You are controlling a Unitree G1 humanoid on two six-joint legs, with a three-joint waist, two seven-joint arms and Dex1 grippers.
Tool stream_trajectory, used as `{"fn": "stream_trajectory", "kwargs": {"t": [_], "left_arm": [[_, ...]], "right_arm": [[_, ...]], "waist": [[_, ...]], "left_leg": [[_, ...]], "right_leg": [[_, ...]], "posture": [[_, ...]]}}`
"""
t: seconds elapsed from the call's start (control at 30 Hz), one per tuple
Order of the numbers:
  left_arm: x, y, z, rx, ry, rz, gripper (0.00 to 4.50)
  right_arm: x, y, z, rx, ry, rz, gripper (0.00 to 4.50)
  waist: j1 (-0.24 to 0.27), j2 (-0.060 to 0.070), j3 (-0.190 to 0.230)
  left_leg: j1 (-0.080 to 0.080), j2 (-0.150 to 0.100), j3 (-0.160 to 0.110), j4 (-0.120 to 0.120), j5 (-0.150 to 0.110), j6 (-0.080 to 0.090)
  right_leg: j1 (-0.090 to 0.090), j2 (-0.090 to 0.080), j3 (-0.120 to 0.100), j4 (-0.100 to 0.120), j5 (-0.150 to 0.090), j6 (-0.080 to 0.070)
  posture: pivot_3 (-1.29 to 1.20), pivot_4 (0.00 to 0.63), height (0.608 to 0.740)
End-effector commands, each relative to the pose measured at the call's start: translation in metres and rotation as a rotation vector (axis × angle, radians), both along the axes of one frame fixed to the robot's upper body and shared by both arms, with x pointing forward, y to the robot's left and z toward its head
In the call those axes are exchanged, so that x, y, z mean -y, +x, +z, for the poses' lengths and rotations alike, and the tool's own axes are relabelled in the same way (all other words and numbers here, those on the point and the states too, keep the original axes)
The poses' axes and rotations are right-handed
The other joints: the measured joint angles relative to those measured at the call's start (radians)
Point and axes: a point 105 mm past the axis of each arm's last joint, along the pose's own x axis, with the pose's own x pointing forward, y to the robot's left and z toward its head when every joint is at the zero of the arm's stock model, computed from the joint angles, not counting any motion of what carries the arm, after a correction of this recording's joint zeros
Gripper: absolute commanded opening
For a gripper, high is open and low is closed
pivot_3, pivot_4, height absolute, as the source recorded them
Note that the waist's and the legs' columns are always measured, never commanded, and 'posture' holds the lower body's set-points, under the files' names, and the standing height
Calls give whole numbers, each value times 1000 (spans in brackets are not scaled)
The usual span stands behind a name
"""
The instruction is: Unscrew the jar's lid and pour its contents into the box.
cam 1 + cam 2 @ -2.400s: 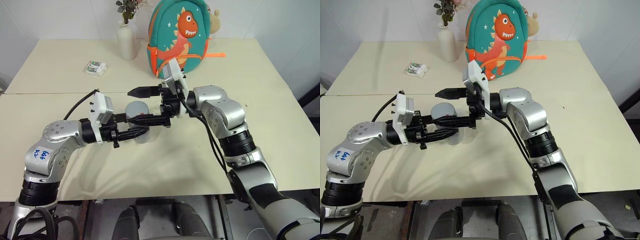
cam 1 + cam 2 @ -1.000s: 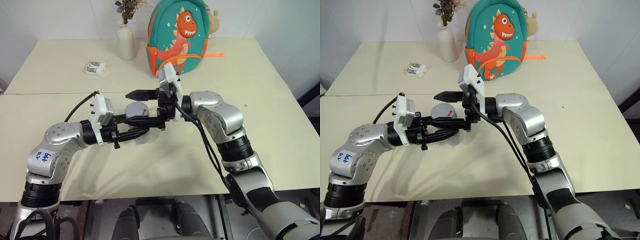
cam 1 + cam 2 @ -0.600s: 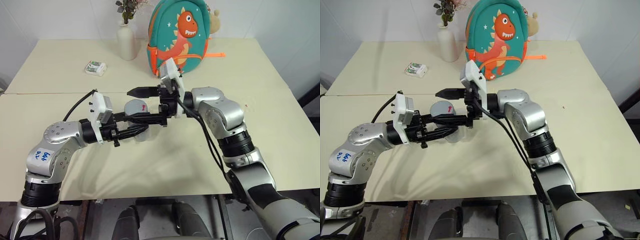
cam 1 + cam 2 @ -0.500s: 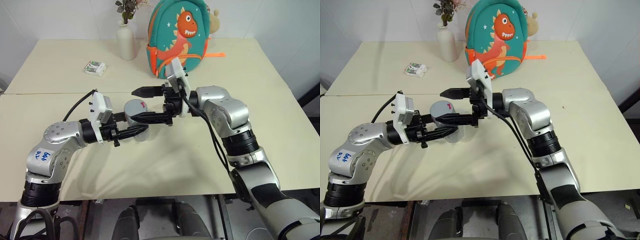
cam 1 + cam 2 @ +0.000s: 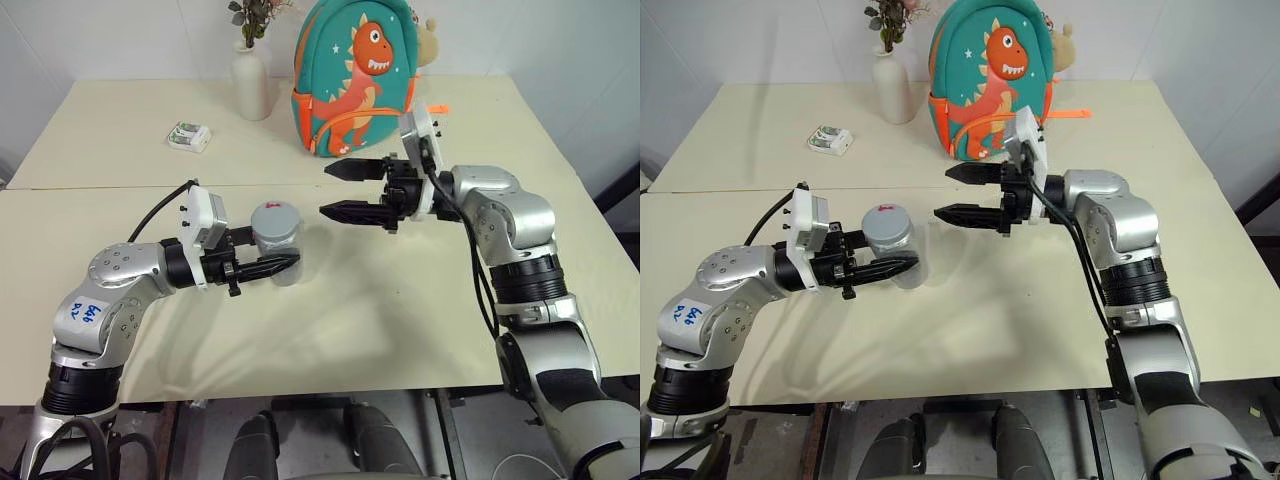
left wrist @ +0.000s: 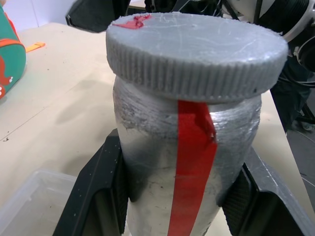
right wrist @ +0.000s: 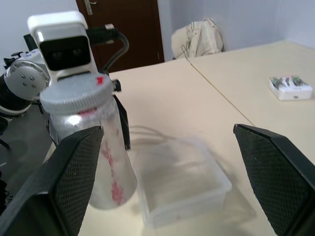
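Two tables butt together here, and the work sits on the near one, close to the seam between them. Nearest the front edge, the left gripper point(image 5: 268, 266) is clamped on the jar point(image 5: 275, 240), its two black fingers squeezing the clear body low down, on either side of the red stripe, and holding it upright. The lid point(image 6: 196, 47) is on the jar, grey and ribbed around its rim, with a red smear on top.

Just beyond the jar, towards the seam, lies the box point(image 7: 179, 179), a shallow clear tray flat on the table and hard to pick out against the cream surface. The contents cannot be made out through the scuffed wall.

To the right of the jar and apart from it, the right gripper point(image 5: 338, 190) hangs level with its fingers spread wide, holding nothing and pointing towards the lid.

The jar looks light and stiff, thin plastic that could flex or slip if squeezed hard, so the low grip on the body seems sound; it leaves the cap free. The ribbed rim of the lid is the place to take hold for turning, as the flat top offers no purchase.

On the far table a white-and-green packet point(image 5: 190, 136) lies left of centre, with a white vase point(image 5: 252, 86) and a dinosaur backpack point(image 5: 360, 70) behind it near the back edge.
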Motion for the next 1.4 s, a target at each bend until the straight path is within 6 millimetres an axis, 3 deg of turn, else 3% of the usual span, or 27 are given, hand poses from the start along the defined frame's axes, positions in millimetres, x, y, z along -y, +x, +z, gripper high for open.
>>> {"fn": "stream_trajectory", "kwargs": {"t": [0.03, 0.2, 0.33, 0.63, 0.9, 1.4], "left_arm": [[2, -5, 7, 31, 2, -26, 1999], [2, -5, 7, 31, 3, -25, 1999], [2, -5, 7, 30, 3, -29, 1999], [6, -4, 7, 24, 1, -47, 1999], [7, -5, 6, 18, 1, -48, 1999], [5, -4, 4, 15, -6, -36, 1999]], "right_arm": [[1, -10, 15, 33, 49, 50, 4451], [-18, -35, 28, 41, 91, 175, 4451], [-40, -51, 23, 37, 84, 227, 4451], [-73, -50, 5, 97, -2, 190, 4451], [-77, -36, 12, 122, 10, 141, 4451], [-56, -26, 17, 93, 22, 106, 4451]], "waist": [[1, 0, 0], [0, 0, 0], [2, 0, 0], [2, 0, 0], [2, 0, 0], [2, 0, 0]], "left_leg": [[0, 0, 0, 0, 0, 0], [0, 0, 0, 0, 0, 0], [0, 0, 0, 0, 0, 0], [0, 0, 0, 0, 0, 0], [0, 1, 0, 0, 0, 0], [0, 1, 0, 0, 0, 0]], "right_leg": [[0, 0, 0, 0, 0, 0], [0, 0, 0, 0, 0, 0], [0, 0, 0, 0, 0, 0], [0, 0, 0, 1, 0, 0], [0, 1, 0, 1, 0, 0], [0, 0, 0, 1, 0, 0]], "posture": [[0, 150, 740], [0, 150, 740], [0, 150, 740], [0, 150, 740], [0, 150, 740], [0, 150, 740]]}}
